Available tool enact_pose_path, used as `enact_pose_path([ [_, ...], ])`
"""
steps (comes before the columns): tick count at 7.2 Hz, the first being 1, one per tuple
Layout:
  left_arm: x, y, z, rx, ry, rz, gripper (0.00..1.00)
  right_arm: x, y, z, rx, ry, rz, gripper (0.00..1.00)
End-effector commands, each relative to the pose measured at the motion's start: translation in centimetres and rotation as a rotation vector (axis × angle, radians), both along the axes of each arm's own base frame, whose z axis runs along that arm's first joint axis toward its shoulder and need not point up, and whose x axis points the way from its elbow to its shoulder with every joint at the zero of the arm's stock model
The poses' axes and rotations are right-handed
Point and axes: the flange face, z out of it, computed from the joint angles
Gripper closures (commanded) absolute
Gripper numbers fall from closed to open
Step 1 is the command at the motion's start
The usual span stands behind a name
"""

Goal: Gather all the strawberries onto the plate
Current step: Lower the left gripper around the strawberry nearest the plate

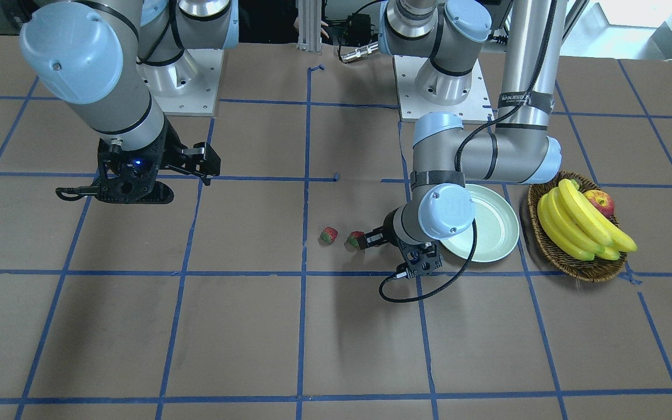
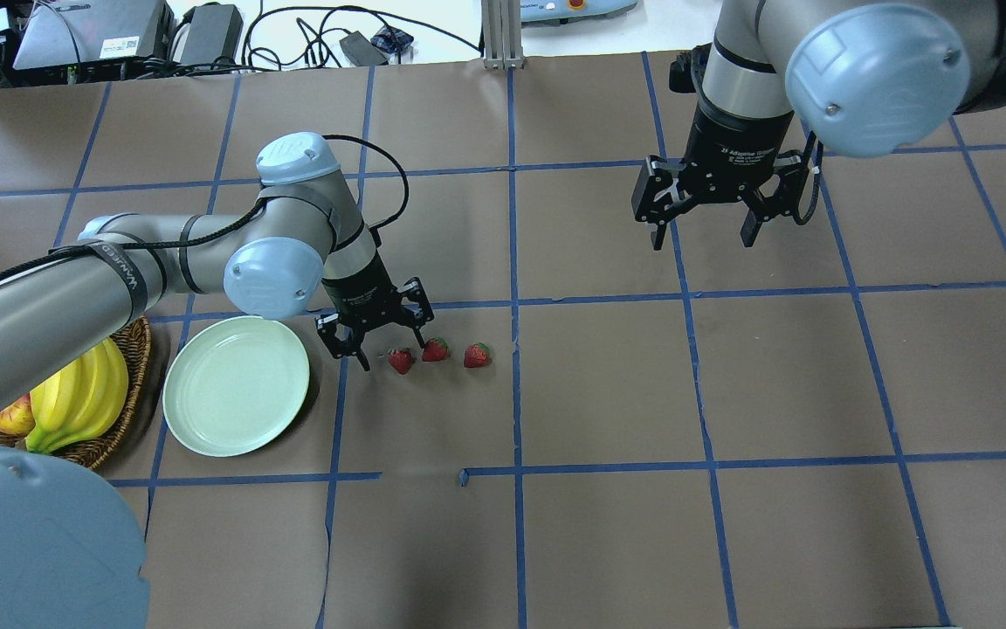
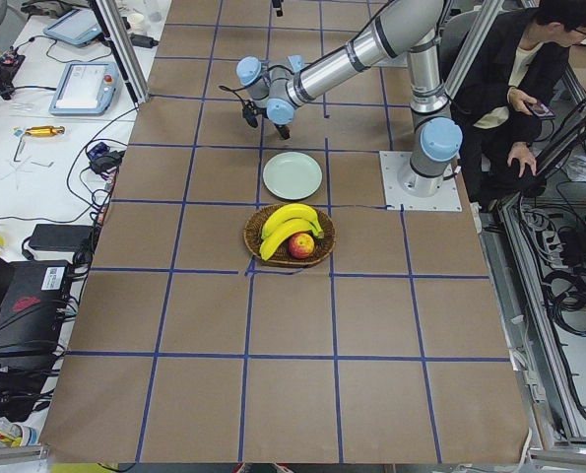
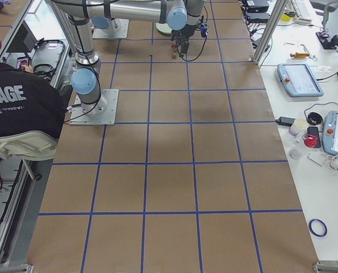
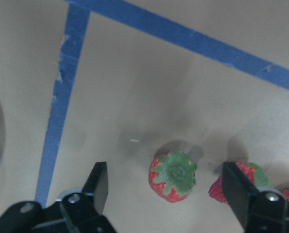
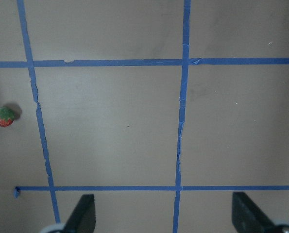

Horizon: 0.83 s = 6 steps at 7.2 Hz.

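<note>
While the left gripper (image 2: 391, 349), fingers spread, straddles one small red green-capped strawberry (image 5: 172, 175), the front view hides that berry

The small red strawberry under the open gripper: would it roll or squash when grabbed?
The small red strawberry with a green cap looks tiny beside the left gripper, so probably very light. Its rounded, tapered shape might roll or skid on the flat brown paper if nudged off-centre. Whether it squashes, the pictures cannot tell.
</note>
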Motion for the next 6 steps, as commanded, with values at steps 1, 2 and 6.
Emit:
enact_pose_path([
  [1, 0.03, 0.19, -0.74, 0.018, 0.0, -0.002, 0.15, 0.0, 0.01, 0.0, 0.0, 0.0, 0.001, 0.0],
  [2, 0.06, 0.43, -1.1, 0.04, -0.002, -0.005, 0.16, 0.0, 0.01, 0.0, 0.0, 0.0, 0.001, 0.0],
  [6, 0.05, 0.26, -1.24, 0.044, -0.001, -0.009, 1.0, 0.0, 0.03, -0.01, 0.002, 0.0, 0.002, 0.0],
])
